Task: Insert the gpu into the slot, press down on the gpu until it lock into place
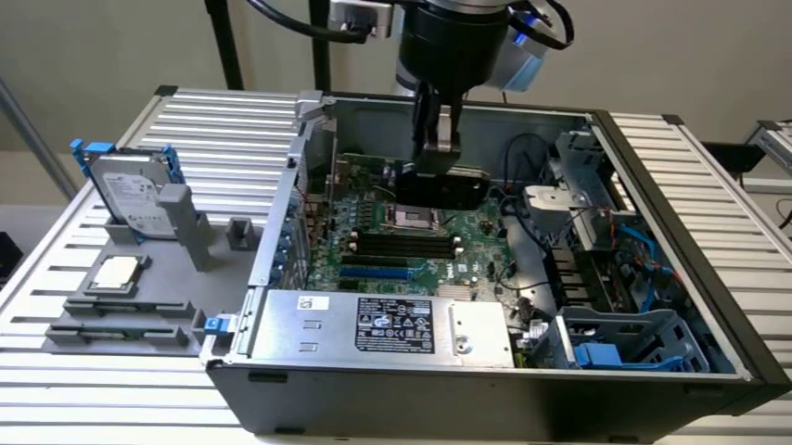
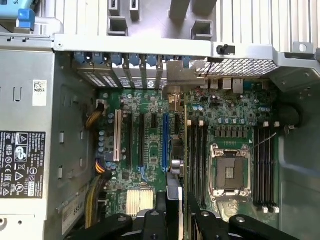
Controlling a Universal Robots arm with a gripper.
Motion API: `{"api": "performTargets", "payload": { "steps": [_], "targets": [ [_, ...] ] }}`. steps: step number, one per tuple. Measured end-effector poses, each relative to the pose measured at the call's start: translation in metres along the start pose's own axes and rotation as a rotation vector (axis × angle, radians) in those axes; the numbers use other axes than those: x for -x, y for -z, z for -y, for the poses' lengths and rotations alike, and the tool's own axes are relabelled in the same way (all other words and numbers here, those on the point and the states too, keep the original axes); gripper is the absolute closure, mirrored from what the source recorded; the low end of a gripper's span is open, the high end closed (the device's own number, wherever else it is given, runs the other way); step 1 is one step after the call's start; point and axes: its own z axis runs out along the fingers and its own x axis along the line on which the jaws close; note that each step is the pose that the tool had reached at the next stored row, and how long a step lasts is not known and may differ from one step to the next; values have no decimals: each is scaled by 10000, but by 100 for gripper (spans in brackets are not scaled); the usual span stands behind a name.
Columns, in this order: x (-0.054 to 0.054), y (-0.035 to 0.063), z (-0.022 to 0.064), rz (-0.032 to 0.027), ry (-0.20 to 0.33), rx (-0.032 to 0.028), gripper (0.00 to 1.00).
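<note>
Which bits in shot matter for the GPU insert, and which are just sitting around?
In play: gpu held in the claw above the motherboard; blue slot, empty.
Lying about: power supply; processor socket; black memory strips; hard drive outside the case.

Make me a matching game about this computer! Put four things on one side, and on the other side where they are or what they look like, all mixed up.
Things:
1. card
2. slot
3. power box
4. disk drive

Clues:
A. long and bright blue
B. stands outside the case
C. gripped by the pincer
D. grey metal with a label

Pairs: 1-C, 2-A, 3-D, 4-B.
</note>
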Motion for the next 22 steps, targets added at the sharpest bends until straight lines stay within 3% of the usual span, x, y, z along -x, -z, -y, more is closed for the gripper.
{"api": "performTargets", "payload": {
  "steps": [3,5,9,11,15,22],
  "targets": [
    [-46,-32,-31,55,8,-73,74],
    [-52,-53,-73,89,17,-177,74],
    [-56,-101,-200,96,35,-428,74],
    [-58,-134,-246,97,39,-505,74],
    [-63,-208,-293,98,31,-550,74],
    [-68,-277,-294,102,31,-550,74]
  ]
}}
